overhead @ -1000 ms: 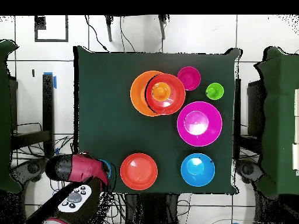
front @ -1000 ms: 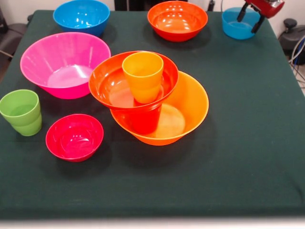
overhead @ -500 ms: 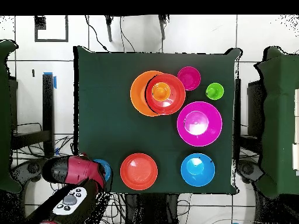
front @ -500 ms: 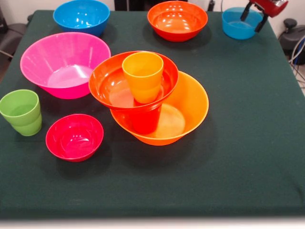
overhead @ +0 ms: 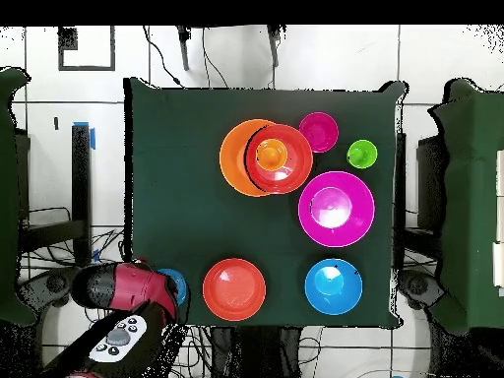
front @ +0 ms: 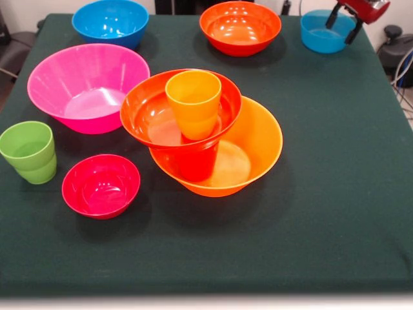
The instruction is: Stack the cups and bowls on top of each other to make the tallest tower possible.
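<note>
Hovering over small blue bowl [front: 321, 33], pincer [front: 342, 24] spread wide, tower [front: 206, 132] well apart

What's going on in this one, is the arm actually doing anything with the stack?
Not at this moment. The gripper hangs open over the small blue bowl at the table's far corner, holding nothing. The tower stands mid-table: a wide orange bowl, a red-orange cup inside it, a red-orange bowl tilted on that, and an orange cup on top. The pink bowl, green cup, crimson bowl, larger blue bowl and another red-orange bowl sit loose around it.
</note>
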Tool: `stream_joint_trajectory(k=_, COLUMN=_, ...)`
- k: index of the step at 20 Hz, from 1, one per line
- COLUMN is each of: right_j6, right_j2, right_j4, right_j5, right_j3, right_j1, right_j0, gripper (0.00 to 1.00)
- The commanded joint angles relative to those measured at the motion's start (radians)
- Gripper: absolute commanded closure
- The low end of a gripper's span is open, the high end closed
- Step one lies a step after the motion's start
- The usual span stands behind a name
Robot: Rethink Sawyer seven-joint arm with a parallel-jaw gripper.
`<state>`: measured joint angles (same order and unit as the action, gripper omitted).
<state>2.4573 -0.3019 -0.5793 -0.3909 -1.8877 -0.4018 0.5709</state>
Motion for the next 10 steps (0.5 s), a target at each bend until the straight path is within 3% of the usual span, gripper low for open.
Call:
stream_joint_trajectory(k=1, right_j6=0.225, right_j2=0.065, right_j4=-0.049, right_j5=0.037, right_j3=0.050, right_j1=0.066, right_j0=-0.013, gripper=0.00)
stream_joint_trajectory(k=10, right_j6=0.225, right_j2=0.066, right_j4=-0.056, right_j5=0.053, right_j3=0.051, right_j1=0.077, right_j0=-0.010, gripper=0.00)
